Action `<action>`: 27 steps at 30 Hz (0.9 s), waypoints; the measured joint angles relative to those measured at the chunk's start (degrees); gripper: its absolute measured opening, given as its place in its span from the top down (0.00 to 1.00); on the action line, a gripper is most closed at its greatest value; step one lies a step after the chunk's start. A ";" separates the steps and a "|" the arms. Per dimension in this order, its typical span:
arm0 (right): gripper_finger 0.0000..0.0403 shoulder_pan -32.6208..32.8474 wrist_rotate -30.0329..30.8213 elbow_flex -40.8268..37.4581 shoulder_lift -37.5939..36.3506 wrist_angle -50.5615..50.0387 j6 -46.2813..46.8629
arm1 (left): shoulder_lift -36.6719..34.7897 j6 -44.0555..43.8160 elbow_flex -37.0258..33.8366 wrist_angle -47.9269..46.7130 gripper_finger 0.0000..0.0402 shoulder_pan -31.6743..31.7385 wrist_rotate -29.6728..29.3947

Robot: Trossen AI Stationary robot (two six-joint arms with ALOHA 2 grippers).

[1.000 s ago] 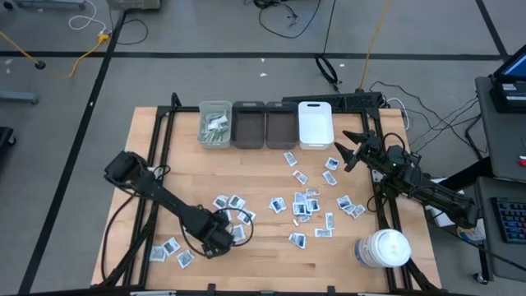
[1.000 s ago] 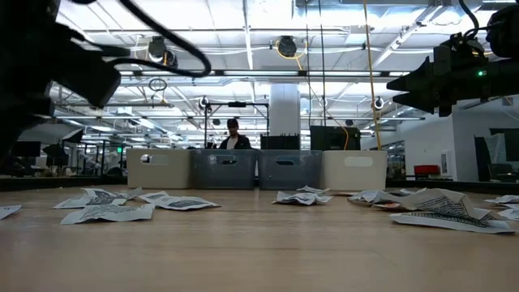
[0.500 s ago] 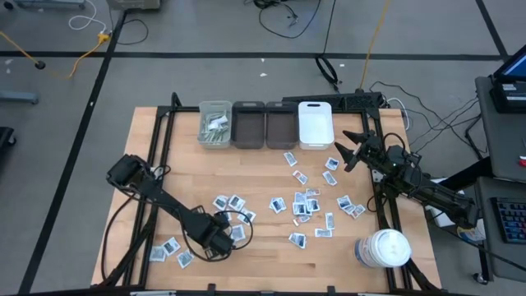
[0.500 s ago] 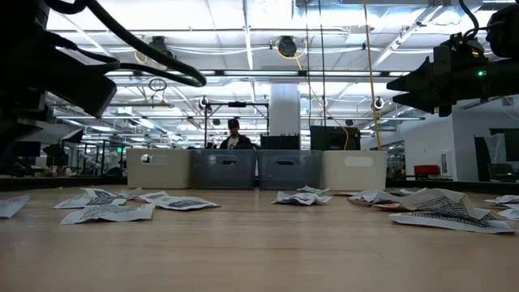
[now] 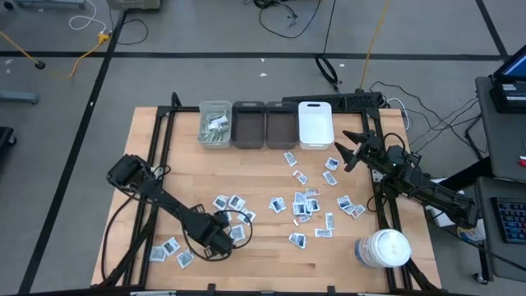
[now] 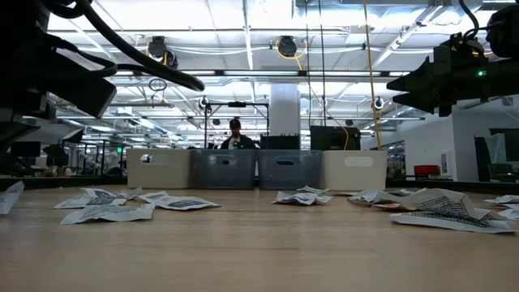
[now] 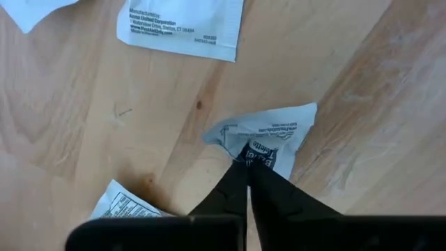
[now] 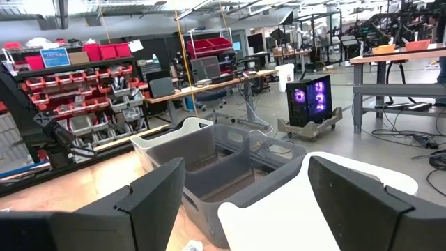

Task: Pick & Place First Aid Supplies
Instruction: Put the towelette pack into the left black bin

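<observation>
Pale wooden boards make the table (image 5: 271,168), smooth with fine lines in the grain. Lots of little first aid sachets (image 5: 306,204) lie all over it, mostly in the middle and toward the right, with a few near the front left corner. At the far edge four small bins (image 5: 265,124) stand in a row, and the leftmost one already has some wrapped strips inside. A big white round jar (image 5: 383,249) stands near the front right corner.

Down near the front left, the left gripper (image 7: 248,166) has its two dark fingers pinched tight together on one sachet (image 7: 268,132). The pinch is on the near edge of the packet, and the paper there is crumpled and puckered up.

The sachet looks very light, thin and floppy, like a tiny paper pillow. It bends easily, so a pinch on an edge or corner seems the best spot, because flat packets are hard to get under. It could slip out if the pinch is only on the very tip. It is not likely to break, only wrinkle. Other sachets lie just beside it, flat and white with dark print.

Over by the far right side, the right gripper (image 5: 349,148) waits above the table with its fingers spread wide, holding nothing.
</observation>
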 joint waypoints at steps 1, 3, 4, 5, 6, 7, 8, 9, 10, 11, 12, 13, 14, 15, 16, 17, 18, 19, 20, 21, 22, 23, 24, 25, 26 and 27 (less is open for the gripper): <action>0.26 -0.01 0.00 -0.01 -0.01 0.00 0.00 | 0.00 0.03 0.00 0.00 0.98 0.11 0.13; 0.26 0.01 0.00 -0.01 -0.01 0.00 0.00 | -0.36 0.91 -0.02 -0.12 0.99 0.47 0.85; 0.26 0.01 0.00 0.01 -0.01 0.00 0.00 | -0.87 1.48 -0.14 -0.50 0.99 0.66 1.27; 0.26 0.01 0.02 -0.01 0.01 0.00 0.00 | -1.45 2.15 -0.14 -1.22 0.99 0.94 1.55; 0.26 -0.01 0.00 -0.01 -0.01 0.00 0.00 | -2.03 2.71 0.07 -1.86 0.99 1.29 1.66; 0.26 0.00 0.00 0.00 -0.01 0.00 0.00 | -3.04 3.33 0.42 -2.39 0.99 1.70 1.79; 0.26 -0.01 0.01 0.00 0.00 0.00 0.00 | -4.50 4.34 0.64 -2.74 0.99 2.07 1.81; 0.26 0.00 0.00 -0.01 -0.01 0.00 0.00 | -5.86 5.22 1.02 -3.19 0.99 2.48 1.82; 0.26 0.01 0.00 -0.01 -0.01 0.00 0.00 | -7.26 6.54 1.26 -3.42 0.99 2.90 1.98; 0.26 0.00 0.00 -0.01 -0.01 0.00 0.00 | -8.51 7.93 1.35 -3.69 0.99 3.40 2.24; 0.26 0.01 0.00 -0.01 -0.01 0.00 0.00 | -9.72 9.29 1.36 -3.78 0.99 3.85 2.72; 0.26 -0.01 0.00 0.01 0.01 0.00 0.00 | -11.09 10.85 1.36 -3.77 0.99 4.47 3.63; 0.26 0.01 0.00 0.01 0.01 0.00 0.00 | -12.51 12.82 1.38 -3.79 0.99 5.09 4.64; 0.26 0.01 0.00 -0.01 -0.01 0.00 0.00 | -13.88 14.93 1.41 -3.99 0.99 5.65 5.48; 0.26 0.01 0.00 0.01 -0.01 0.00 0.00 | -15.12 17.03 1.46 -4.35 0.99 6.15 6.38; 0.26 0.00 0.01 0.00 0.00 0.00 0.00 | -16.25 19.60 1.46 -4.92 0.99 6.58 6.86; 0.26 -0.01 0.00 -0.01 0.00 0.00 0.00 | -17.42 22.11 1.46 -5.45 0.99 6.97 7.13; 0.26 -0.01 0.02 -0.01 0.01 0.00 0.00 | -18.65 24.24 1.46 -5.95 1.00 7.34 7.23; 0.26 0.01 0.00 0.00 -0.01 0.00 0.00 | -19.93 26.34 1.46 -6.61 1.00 7.73 7.26; 0.26 -0.01 0.00 -0.01 -0.01 0.00 0.00 | -21.13 28.43 1.46 -7.44 1.00 8.13 7.28; 0.26 0.01 0.02 -0.01 -0.01 0.00 0.00 | -22.28 30.52 1.46 -8.40 1.00 8.51 7.30; 0.26 -0.01 0.00 -0.01 -0.01 0.00 0.00 | -23.24 32.86 1.46 -9.09 1.00 8.98 7.47; 0.26 0.01 0.00 -0.01 0.01 0.00 0.00 | -24.13 35.20 1.46 -9.66 1.00 9.60 7.82; 0.26 0.00 0.00 -0.01 0.00 0.00 0.00 | -24.99 37.34 1.46 -10.45 1.00 10.08 7.93; 0.26 0.00 0.02 0.00 -0.01 0.00 0.00 | -25.93 39.15 1.46 -11.34 1.00 10.51 7.93; 0.26 0.00 0.00 0.01 -0.01 0.00 0.00 | -26.77 40.86 1.46 -12.22 1.00 10.96 7.91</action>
